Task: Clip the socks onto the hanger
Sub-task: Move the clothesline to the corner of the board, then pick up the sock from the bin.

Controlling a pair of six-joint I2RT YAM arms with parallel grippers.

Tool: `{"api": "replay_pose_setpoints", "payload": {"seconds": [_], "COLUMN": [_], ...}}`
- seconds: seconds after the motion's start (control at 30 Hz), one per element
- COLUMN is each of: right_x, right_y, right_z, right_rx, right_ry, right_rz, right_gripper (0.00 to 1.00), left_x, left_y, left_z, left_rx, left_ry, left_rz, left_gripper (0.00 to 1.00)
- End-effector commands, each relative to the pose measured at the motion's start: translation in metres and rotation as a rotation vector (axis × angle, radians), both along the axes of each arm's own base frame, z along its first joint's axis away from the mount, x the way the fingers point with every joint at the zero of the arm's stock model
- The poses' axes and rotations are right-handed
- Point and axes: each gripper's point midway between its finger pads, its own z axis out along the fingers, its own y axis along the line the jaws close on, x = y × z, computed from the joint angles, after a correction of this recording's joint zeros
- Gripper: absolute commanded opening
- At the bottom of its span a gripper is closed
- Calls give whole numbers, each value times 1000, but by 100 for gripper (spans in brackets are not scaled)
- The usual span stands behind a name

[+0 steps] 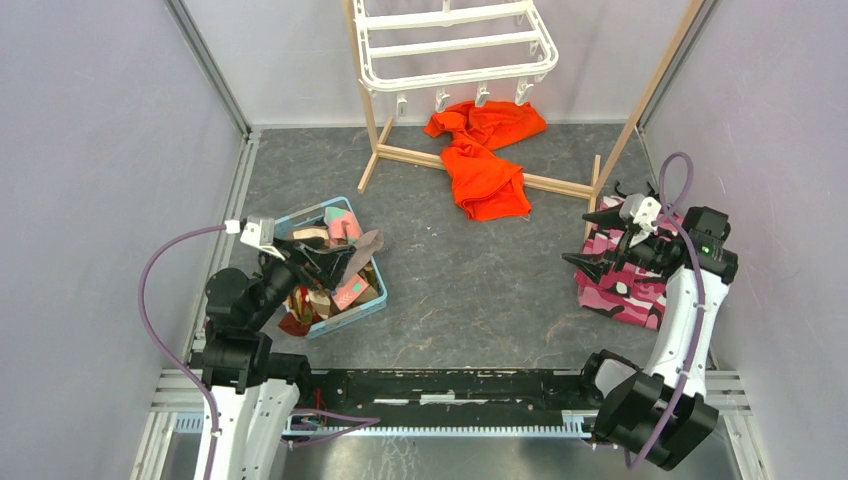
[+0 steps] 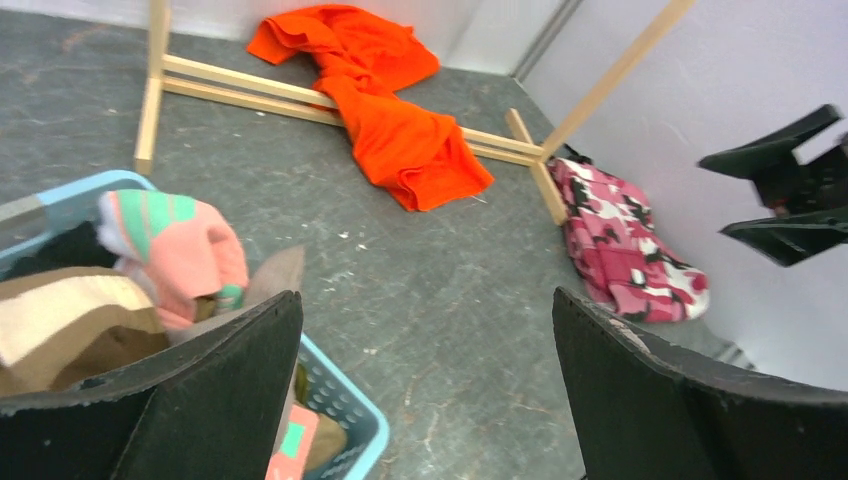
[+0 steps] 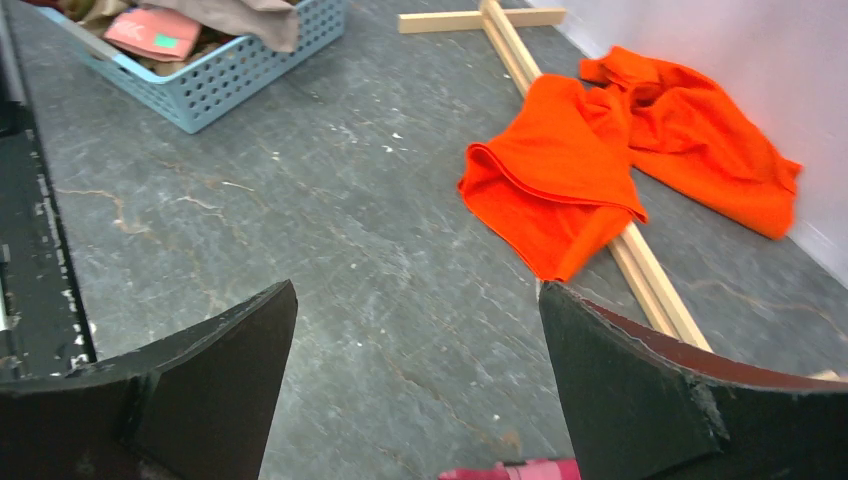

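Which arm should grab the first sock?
Left. The left gripper, open, hangs right at the blue basket holding the socks; the right gripper, also open, hovers far off above the pink camouflage cloth.

- The socks (image 1: 335,262) are lying heaped together in a light blue basket (image 1: 355,312) on the left side of the table. Some are spilling over its rim.
- A pink sock (image 2: 185,255) with teal and white patches is sitting on top of the heap, with brown, tan-striped and red ones bunching beneath it.
- The hanger (image 1: 450,45), a white plastic rectangular frame with crossbars, is tilting at the far end of the table between the uprights of a wooden stand (image 1: 480,168). Its small clips (image 1: 441,98) are dangling along its near edge.
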Motion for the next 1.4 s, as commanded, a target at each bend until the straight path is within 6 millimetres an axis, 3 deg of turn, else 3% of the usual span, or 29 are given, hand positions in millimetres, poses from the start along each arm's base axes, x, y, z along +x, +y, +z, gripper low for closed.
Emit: {"api": "replay_pose_setpoints", "payload": {"seconds": [0.0,0.17,0.33,0.43,0.57,0.73,0.8,0.87,0.97,1.2,1.37], "right_x": [-15,-9,-5,5,40,19,16,17,14,16,15], "right_y": [20,21,27,34,33,62,65,65,68,69,70], "right_z": [5,-17,-36,-49,-68,-69,-71,-72,-72,-82,-83], "right_rx": [36,33,-23,-86,-223,-203,-199,-204,-209,-219,-226], "right_ry": [-60,18,95,143,113,107,121,122,124,173,183], "right_rz": [86,109,159,162,-93,76,103,105,119,132,144], "right_gripper": [98,94,98,98,98,98,98,98,98,98,98], "left_x": [-8,1,7,10,15,15,16,23,32,46,50], "left_y": [-16,-11,-7,-14,-38,-78,-92,-94,-90,-75,-51], "left_z": [10,-6,-19,-26,-46,-57,-54,-59,-69,-59,-76], "left_rx": [-96,-56,-19,3,82,294,382,487,664,873,1196], "left_ry": [66,155,227,262,327,291,273,270,241,185,285], "left_rz": [-92,-54,-19,-30,-48,-8,-17,-6,-16,9,15], "left_gripper": [100,96,92,96,100,100,100,100,100,100,100]}}
